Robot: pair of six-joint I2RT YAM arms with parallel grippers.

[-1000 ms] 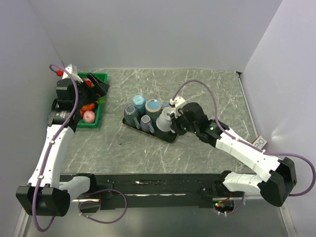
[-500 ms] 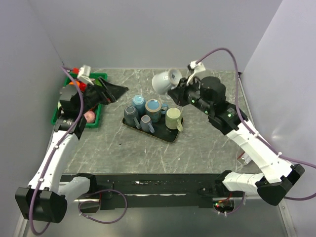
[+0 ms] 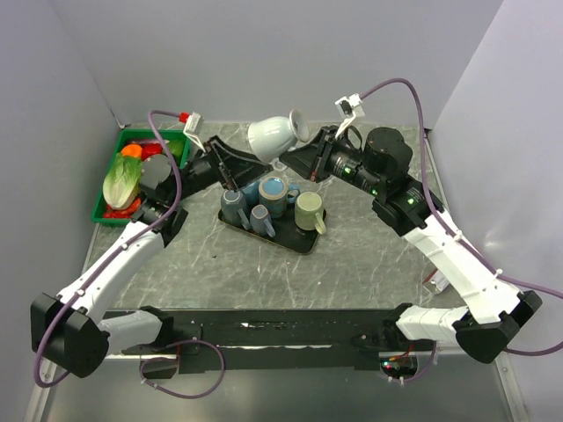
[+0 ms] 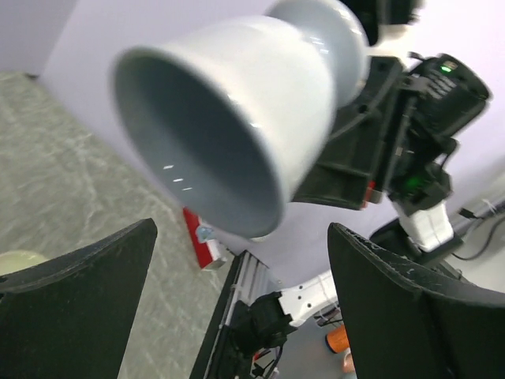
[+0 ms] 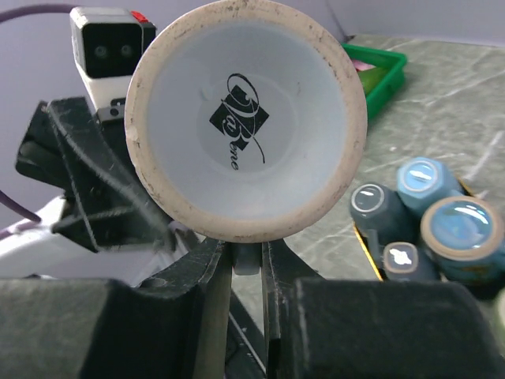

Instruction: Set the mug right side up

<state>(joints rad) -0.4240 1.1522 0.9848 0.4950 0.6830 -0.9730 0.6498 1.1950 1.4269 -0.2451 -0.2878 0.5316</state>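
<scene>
The white mug (image 3: 271,136) hangs in the air above the back of the table, lying on its side with its mouth to the left. My right gripper (image 3: 295,158) is shut on its handle. In the right wrist view the mug's printed base (image 5: 246,118) faces the camera and my gripper (image 5: 249,254) pinches the handle below it. My left gripper (image 3: 242,167) is open, just left of and below the mug. In the left wrist view the mug's open mouth (image 4: 221,126) fills the top, above my spread gripper (image 4: 241,237).
A black tray (image 3: 299,246) in mid-table holds several blue mugs (image 3: 273,189) and a green mug (image 3: 308,209). A green bin (image 3: 107,214) with vegetables stands at the left. The blue mugs (image 5: 430,178) also show in the right wrist view.
My right gripper has lifted the white mug off the tray and carried it up and left. My left arm has swung from the green bin toward the mug.
</scene>
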